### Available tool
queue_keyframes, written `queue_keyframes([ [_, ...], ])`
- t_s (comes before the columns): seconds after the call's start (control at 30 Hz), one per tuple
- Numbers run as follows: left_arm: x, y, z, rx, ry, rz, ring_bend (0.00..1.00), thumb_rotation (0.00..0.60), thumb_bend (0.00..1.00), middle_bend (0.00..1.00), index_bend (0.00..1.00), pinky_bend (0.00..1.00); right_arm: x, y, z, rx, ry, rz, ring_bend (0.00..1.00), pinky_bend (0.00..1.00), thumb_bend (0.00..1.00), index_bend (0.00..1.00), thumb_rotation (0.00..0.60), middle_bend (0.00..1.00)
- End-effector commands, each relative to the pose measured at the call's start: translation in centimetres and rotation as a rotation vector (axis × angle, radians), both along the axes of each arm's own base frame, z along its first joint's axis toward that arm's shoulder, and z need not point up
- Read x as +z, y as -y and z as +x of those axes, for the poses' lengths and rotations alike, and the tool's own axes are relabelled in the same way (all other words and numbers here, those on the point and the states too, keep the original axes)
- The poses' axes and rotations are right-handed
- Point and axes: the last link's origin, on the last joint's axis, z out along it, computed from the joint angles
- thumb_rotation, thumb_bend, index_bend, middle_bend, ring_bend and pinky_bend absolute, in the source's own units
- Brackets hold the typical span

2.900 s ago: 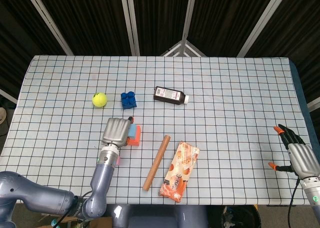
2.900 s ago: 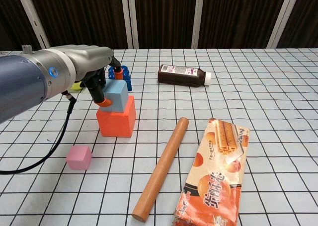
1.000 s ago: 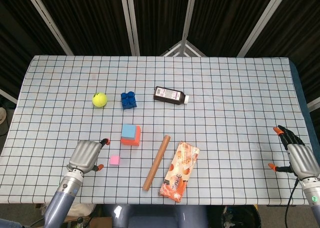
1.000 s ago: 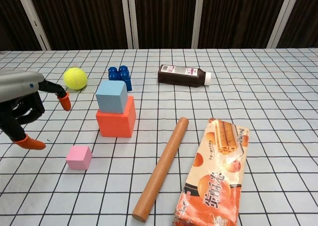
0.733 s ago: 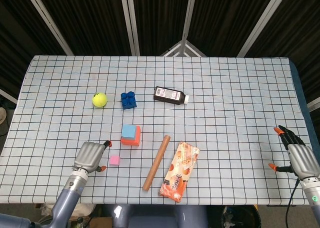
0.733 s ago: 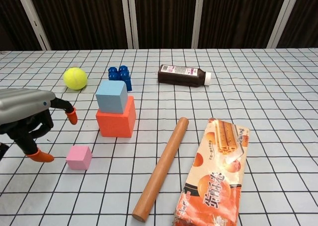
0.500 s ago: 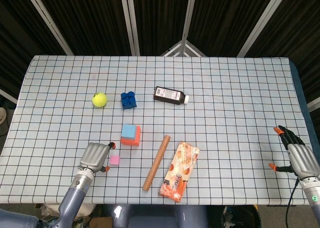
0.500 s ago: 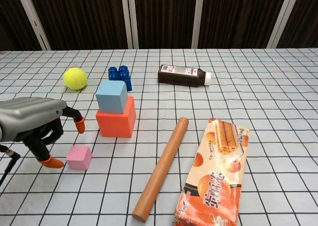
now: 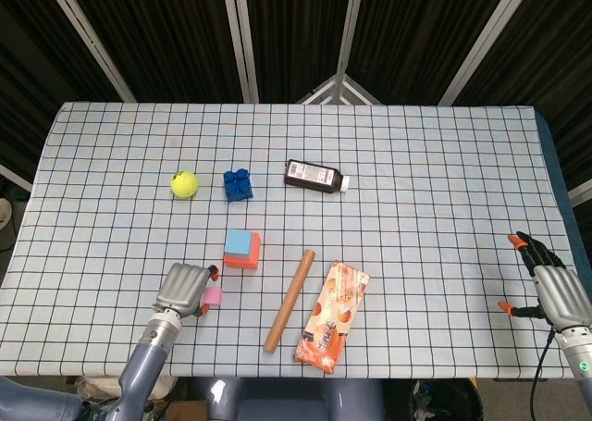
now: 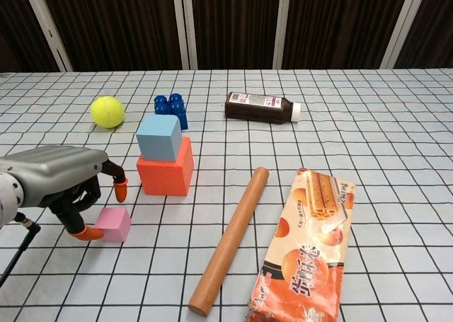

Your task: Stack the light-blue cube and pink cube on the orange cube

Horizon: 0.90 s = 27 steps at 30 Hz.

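Right beside left robot hand [image 10: 67,184]: pink cube [image 10: 113,224].

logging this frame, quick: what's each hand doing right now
Left hand: open, fingers spread around the pink cube, not gripping it yet.
Right hand: open, holding nothing, at the table's right edge.

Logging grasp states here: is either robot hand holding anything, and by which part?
Nothing is held. The left robot hand is open beside the pink cube, not yet closed on it. The right robot hand is empty.
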Motion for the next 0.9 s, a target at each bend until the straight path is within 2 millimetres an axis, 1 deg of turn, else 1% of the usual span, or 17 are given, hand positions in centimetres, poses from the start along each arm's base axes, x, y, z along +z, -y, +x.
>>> queue_keyframes([
  [0.03, -0.1, 0.0, 0.04, -0.002, -0.001, -0.003, 0.81, 0.6, 0.26, 0.84, 0.39, 0.86, -0.01, 0.02, -0.02, -0.002, 0.0, 0.0, 0.06, 0.16, 0.13, 0.0, 0.6, 0.02],
  [0.47, -0.35, 0.17, 0.02, -0.002, -0.01, -0.007, 0.82, 0.6, 0.28, 0.85, 0.43, 0.86, 0.05, 0.03, -0.07, -0.007, 0.005, 0.0, 0.06, 0.16, 0.13, 0.0, 0.6, 0.02],
  [0.9, -0.23, 0.11, -0.04, 0.001, -0.013, -0.002, 0.82, 0.6, 0.28, 0.85, 0.45, 0.87, 0.0, 0.03, -0.06, -0.007, 0.007, 0.005, 0.06, 0.16, 0.13, 0.0, 0.6, 0.02],
])
